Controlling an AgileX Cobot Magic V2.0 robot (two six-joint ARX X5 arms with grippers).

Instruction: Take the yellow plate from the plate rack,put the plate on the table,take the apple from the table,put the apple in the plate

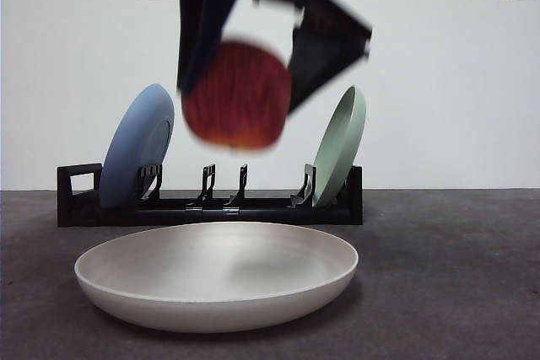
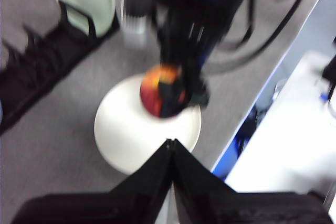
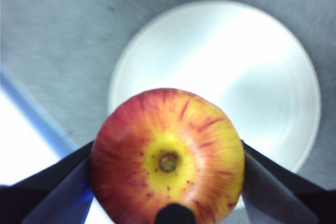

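The cream yellow plate (image 1: 216,274) lies flat on the dark table (image 1: 456,276), in front of the black plate rack (image 1: 211,200). Well above it hangs the red apple (image 1: 238,95), with my right gripper (image 1: 240,82) shut on its sides. From the right wrist the apple (image 3: 168,156) fills the space between the jaws, with the plate (image 3: 220,82) below and beyond it. My left gripper (image 2: 170,142) is shut and empty, held back from the plate (image 2: 131,135) and looking at the apple (image 2: 160,90) and the other arm.
A blue plate (image 1: 137,145) stands in the rack's left end and a pale green plate (image 1: 340,145) in its right end. The rack's middle prongs (image 1: 224,187) are bare. The table's edge (image 2: 252,108) runs close to the plate in the left wrist view.
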